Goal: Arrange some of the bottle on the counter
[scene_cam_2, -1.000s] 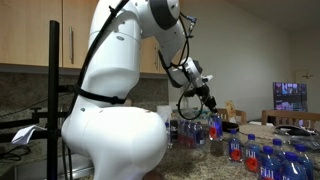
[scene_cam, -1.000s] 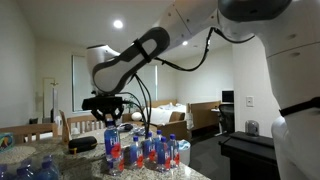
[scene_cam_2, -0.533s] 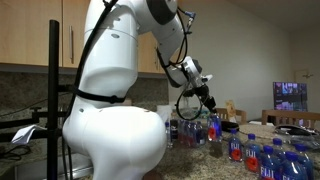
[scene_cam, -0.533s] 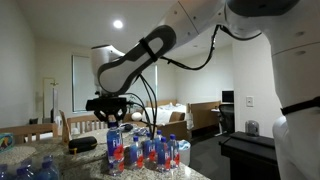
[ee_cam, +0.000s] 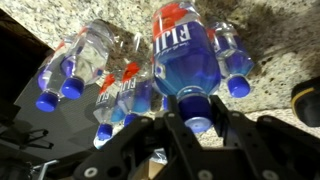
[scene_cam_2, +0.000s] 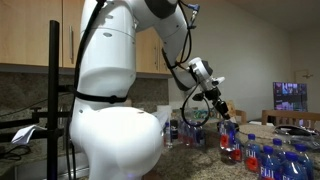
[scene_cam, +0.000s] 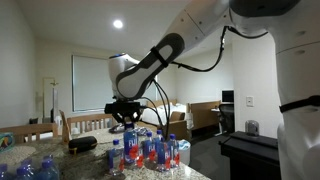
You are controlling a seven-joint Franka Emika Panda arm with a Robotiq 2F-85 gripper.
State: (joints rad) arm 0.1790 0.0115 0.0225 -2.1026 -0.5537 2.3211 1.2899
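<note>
Partway through, I'd say: the jaws are clamped round the neck of one bottle [ee_cam: 186, 65] just over the bench [ee_cam: 275, 40], a standing cluster [ee_cam: 85, 60] at its nine o'clock, and other bottles [scene_cam_2: 290, 160] seemingly left to arrange.

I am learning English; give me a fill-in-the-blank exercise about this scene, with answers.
1. The gripper grips a bottle by its screw-on ____.
2. That bottle's label reads ____.
3. The other bottles on the speckled counter have caps coloured ____.
Answers: cap; FIJI; blue.
</note>
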